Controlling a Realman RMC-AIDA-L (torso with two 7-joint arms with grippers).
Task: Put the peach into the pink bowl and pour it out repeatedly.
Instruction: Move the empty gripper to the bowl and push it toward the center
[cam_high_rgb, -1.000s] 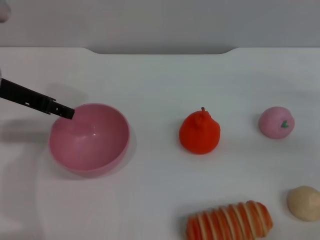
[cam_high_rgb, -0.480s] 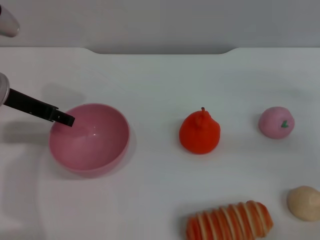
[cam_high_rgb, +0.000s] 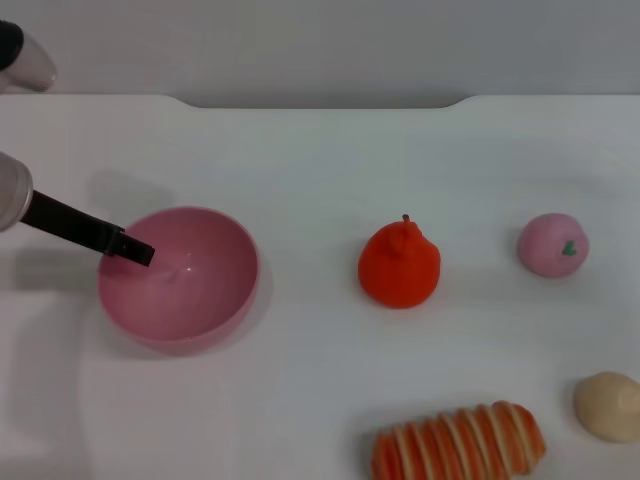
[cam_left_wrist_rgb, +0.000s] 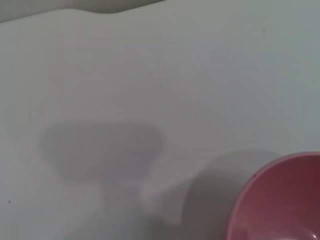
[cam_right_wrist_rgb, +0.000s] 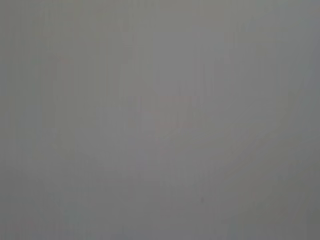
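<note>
While head view shows peach (cam_high_rgb: 552, 244), wrist views don't.

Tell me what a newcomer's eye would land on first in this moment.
Probably the orange-red fruit, the most saturated thing, at the middle of the white table. Next comes the pink bowl at the left, empty, with the left gripper reaching in over its far-left rim. The peach sits far right, untouched, with a beige ball and a striped toy nearer the front edge.

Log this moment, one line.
left gripper: at bowl rim | bowl: empty | peach: on table, far right | right gripper: unseen
</note>
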